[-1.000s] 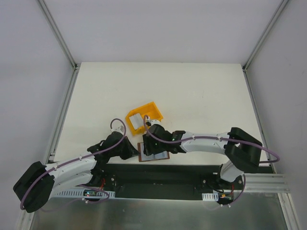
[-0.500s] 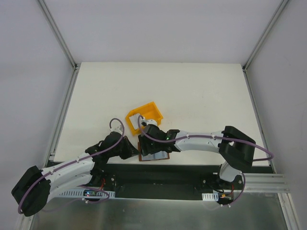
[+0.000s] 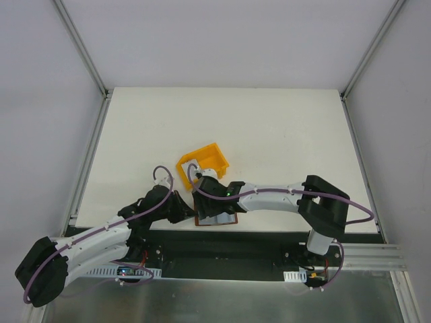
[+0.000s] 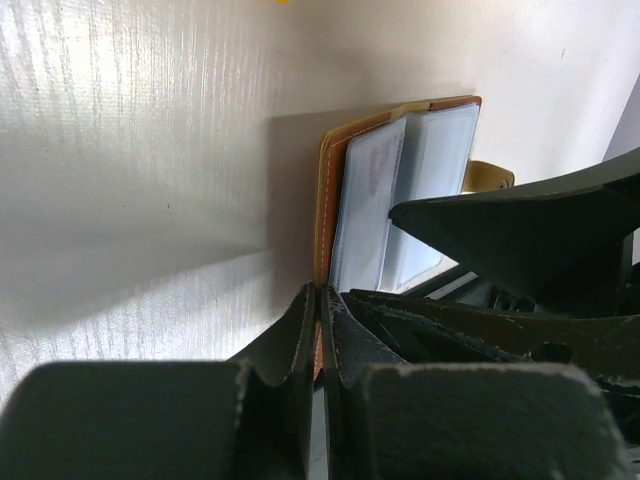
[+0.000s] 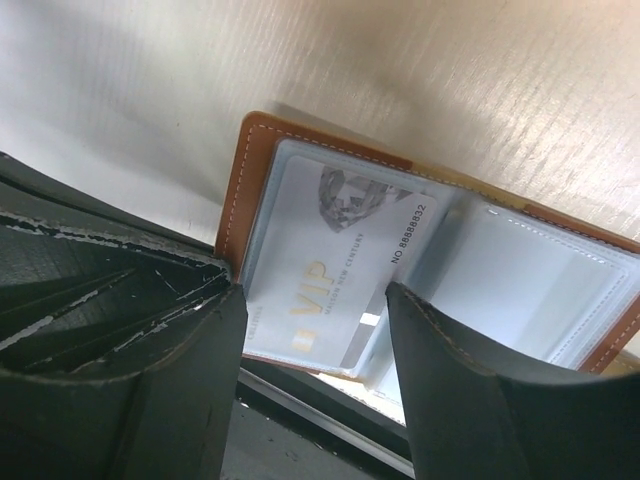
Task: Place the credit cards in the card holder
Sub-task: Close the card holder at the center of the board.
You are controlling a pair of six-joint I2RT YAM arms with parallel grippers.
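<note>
The card holder (image 3: 219,220) lies open near the table's front edge, brown border, grey clear sleeves. My left gripper (image 3: 191,214) is shut on its left brown edge, with the pinched leather between the fingertips in the left wrist view (image 4: 321,300). My right gripper (image 3: 204,200) hovers open and empty over the holder's left half. In the right wrist view (image 5: 312,300) a white VIP credit card (image 5: 330,262) sits in the left sleeve between the open fingers. More white credit cards (image 3: 191,171) lie in the yellow bin (image 3: 210,154).
The yellow bin stands just beyond the holder, close to my right wrist. The holder's snap tab (image 4: 487,177) sticks out on its right side. The dark table front edge (image 5: 300,420) runs right beside the holder.
My right arm has moved only a little, its gripper still over the holder's left end. My left gripper has kept its hold on the holder's edge.
</note>
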